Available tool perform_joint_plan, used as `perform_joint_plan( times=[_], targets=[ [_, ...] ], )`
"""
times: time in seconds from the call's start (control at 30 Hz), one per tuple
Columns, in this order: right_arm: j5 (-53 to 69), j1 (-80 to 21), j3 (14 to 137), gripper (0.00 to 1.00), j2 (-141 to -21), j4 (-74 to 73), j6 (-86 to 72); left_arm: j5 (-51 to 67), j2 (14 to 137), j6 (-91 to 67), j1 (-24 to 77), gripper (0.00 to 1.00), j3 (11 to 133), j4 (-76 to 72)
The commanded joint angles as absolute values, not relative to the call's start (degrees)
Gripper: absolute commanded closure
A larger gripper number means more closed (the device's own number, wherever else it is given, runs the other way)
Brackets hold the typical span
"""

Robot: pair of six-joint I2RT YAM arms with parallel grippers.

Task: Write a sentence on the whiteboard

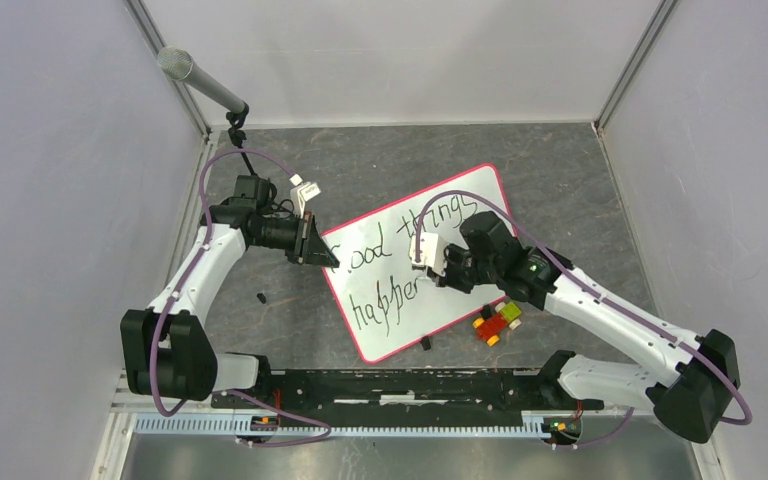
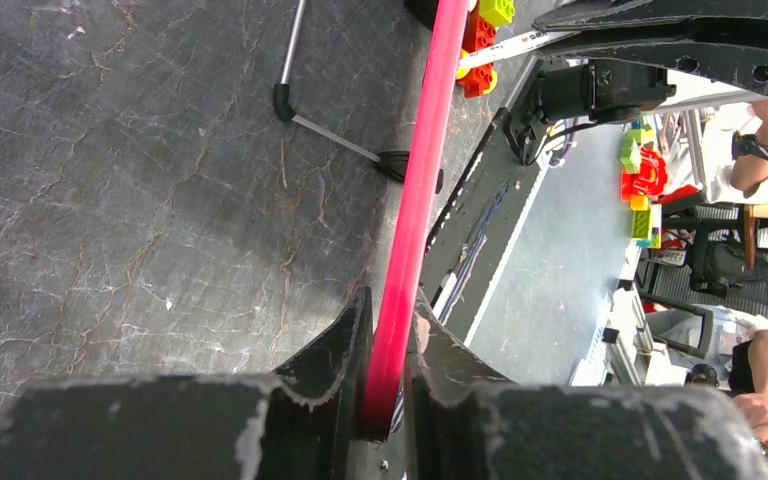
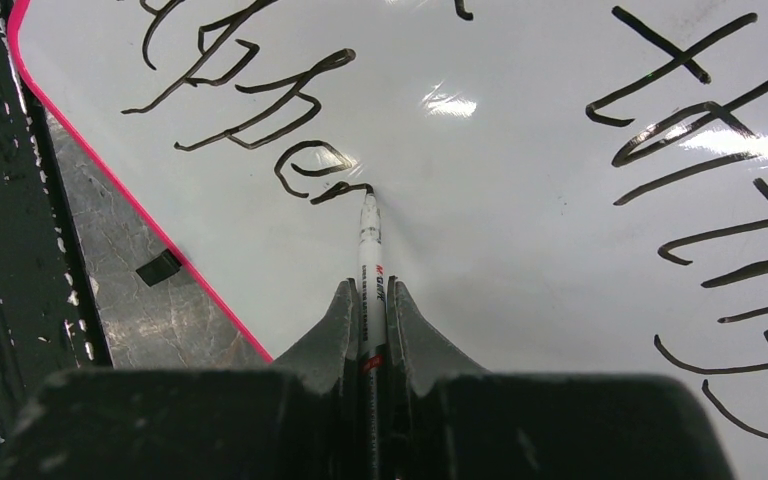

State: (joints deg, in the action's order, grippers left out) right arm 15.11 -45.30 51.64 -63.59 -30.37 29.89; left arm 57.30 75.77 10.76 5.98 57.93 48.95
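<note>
Grips marker (image 3: 369, 235) in right gripper (image 3: 367, 300), jaws closed on barrel; touches tip to whiteboard (image 3: 520, 250) at end of sentence's (image 3: 260, 110) unfinished second line. Clamps whiteboard's left rim in left gripper (image 2: 388, 385), jaws closed on it. Shows bricks (image 1: 497, 322) just beside whiteboard's lower right edge, small black cap (image 1: 261, 297) left of whiteboard.
</note>
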Motion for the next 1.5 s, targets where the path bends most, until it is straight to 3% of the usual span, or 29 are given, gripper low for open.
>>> perform_joint_plan(
  times=[0.0, 0.53, 1.47],
  targets=[
    [13.2, -44.3, 52.6, 1.00, -63.1, -29.3, 30.7, 50.0, 76.4, 14.5, 7.2, 0.98, 58.5, 47.1],
    [16.6, -43.5, 47.2, 1.00, -61.2, -31.3, 31.0, 49.8, 76.7, 14.6, 7.2, 0.98, 58.6, 47.0],
    [14.5, -42.6, 51.9, 1.00, -61.8, -29.3, 31.2, 49.7, 76.3, 14.5, 7.6, 0.98, 58.6, 47.1]
  ],
)
